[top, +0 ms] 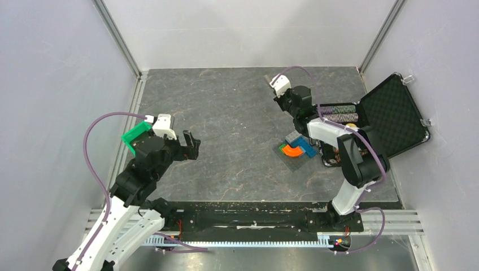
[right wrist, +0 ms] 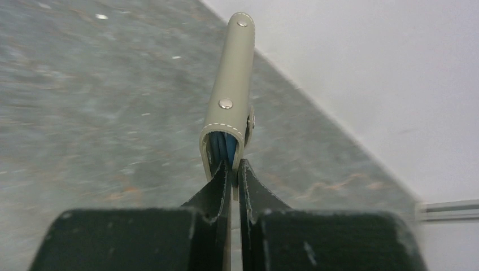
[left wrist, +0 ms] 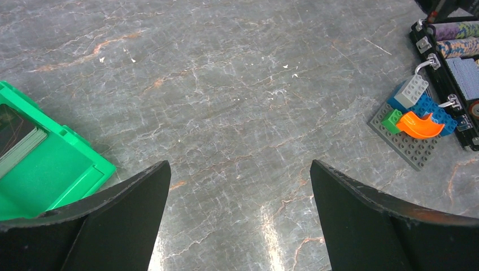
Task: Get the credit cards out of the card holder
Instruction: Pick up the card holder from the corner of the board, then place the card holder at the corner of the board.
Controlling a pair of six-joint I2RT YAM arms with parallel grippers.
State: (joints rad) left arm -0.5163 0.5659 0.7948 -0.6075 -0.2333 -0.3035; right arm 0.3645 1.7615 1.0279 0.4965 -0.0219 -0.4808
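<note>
Overhead: card holder [top: 268, 81] held aloft over far table [top: 226, 113] by right arm.
Left wrist: left gripper [left wrist: 237, 169] jaws wide apart above tabletop, green bin [left wrist: 56, 175] beside.
Right wrist: right gripper [right wrist: 234, 169] jaws pinching card holder's open edge.

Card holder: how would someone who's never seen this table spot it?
Find the open black case at the table's right edge. Beside it, the right arm reaches toward the far wall, jaws shut on the card holder. It's the only taupe, stitched, snap-studded piece.
</note>
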